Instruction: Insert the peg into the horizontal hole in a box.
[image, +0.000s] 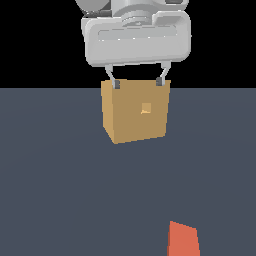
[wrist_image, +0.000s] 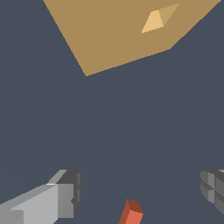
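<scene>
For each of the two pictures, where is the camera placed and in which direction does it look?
Exterior view: off the arm, facing the box's holed face; the open end effector hangs above, peg near the camera.
Wrist view: on the wrist, looking past both fingers toward floor and box.
Shared: box, hole, peg's orange-red end, fingers.

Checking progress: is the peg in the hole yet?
Out. The hole in the box is empty; the peg lies on the floor, apart.

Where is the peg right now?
The peg lies on the floor at the exterior view's bottom edge, right of centre, apart from the box.
</scene>
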